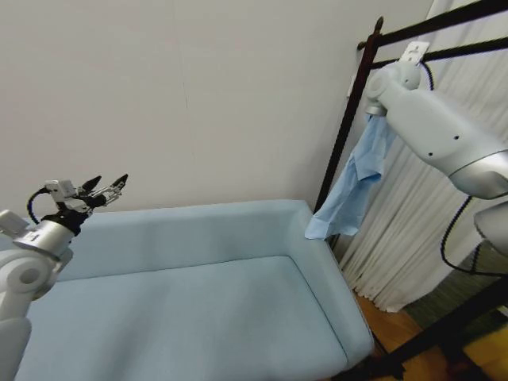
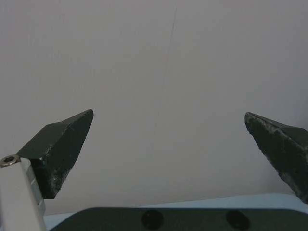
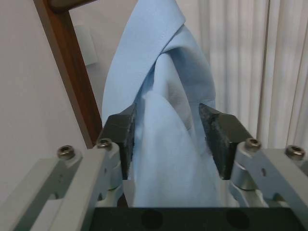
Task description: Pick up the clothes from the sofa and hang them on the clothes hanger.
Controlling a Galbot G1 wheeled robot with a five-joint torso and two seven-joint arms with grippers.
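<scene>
A light blue shirt [image 1: 353, 186] hangs bunched at the upper left end of the dark clothes rack [image 1: 343, 131], its tail reaching down to the sofa's right arm. My right gripper [image 3: 167, 139] is raised by the rack's top rails and is opening around the blue shirt [image 3: 163, 72], with the cloth filling the gap between its fingers [image 3: 122, 137]. The rack's brown post [image 3: 67, 72] stands just beside it. My left gripper [image 1: 107, 190] is held open over the left end of the pale blue sofa [image 1: 198, 302], facing the bare wall; its fingers [image 2: 62, 149] hold nothing.
A white curtain [image 1: 413, 238] hangs behind and to the right of the rack. The rack's dark base bars [image 1: 444, 325] rest on the wooden floor by the sofa's right end. A plain wall backs the sofa.
</scene>
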